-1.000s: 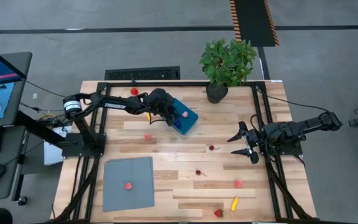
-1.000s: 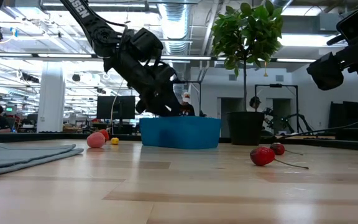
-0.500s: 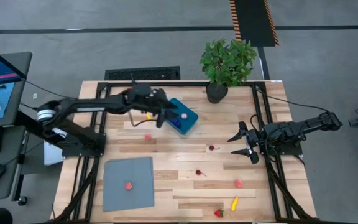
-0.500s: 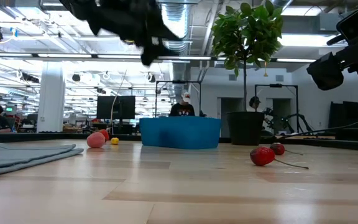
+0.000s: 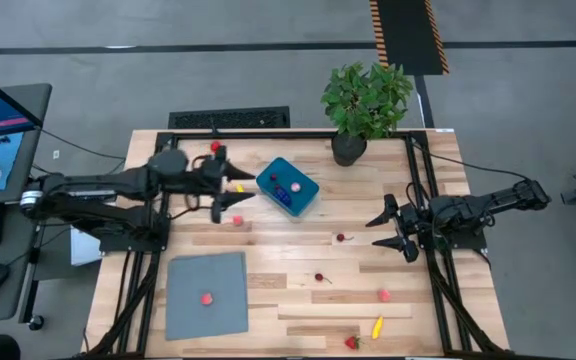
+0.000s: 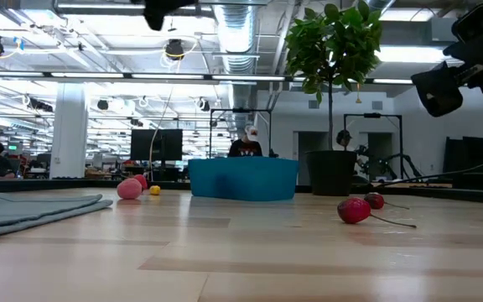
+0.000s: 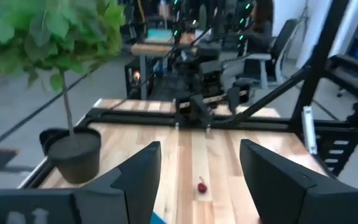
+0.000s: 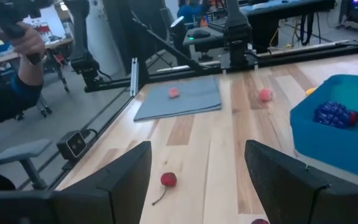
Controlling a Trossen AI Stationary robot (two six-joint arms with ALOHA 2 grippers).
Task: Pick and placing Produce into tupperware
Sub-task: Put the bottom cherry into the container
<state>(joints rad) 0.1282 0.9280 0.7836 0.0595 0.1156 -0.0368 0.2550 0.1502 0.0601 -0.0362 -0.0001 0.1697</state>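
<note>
The teal tupperware (image 5: 288, 187) sits on the far middle of the table and holds purple grapes (image 8: 333, 113) and pink and red pieces. Produce lies scattered: a red piece (image 5: 215, 146), a yellow one (image 5: 238, 187), a pink one (image 5: 236, 220), two cherries (image 5: 341, 238) (image 5: 318, 278), and more near the front edge. My left gripper (image 5: 226, 193) hovers open, raised, left of the tupperware. In its wrist view the left gripper (image 7: 199, 149) holds nothing. My right gripper (image 5: 380, 232) waits open at the table's right, and the right gripper (image 8: 197, 149) is likewise empty.
A flat grey sheet (image 5: 206, 295) lies at the near left with a pink piece (image 5: 206, 297) on it. A potted plant (image 5: 363, 105) stands at the far edge. A pink piece (image 5: 383, 295), a yellow one (image 5: 376, 326) and a strawberry (image 5: 351, 342) lie near the front right. A person's hand (image 8: 23, 37) shows beyond the table.
My left gripper has risen from over the tupperware and drawn back toward the table's left edge. The tupperware and the produce have stayed where they were. The right arm has kept still.
</note>
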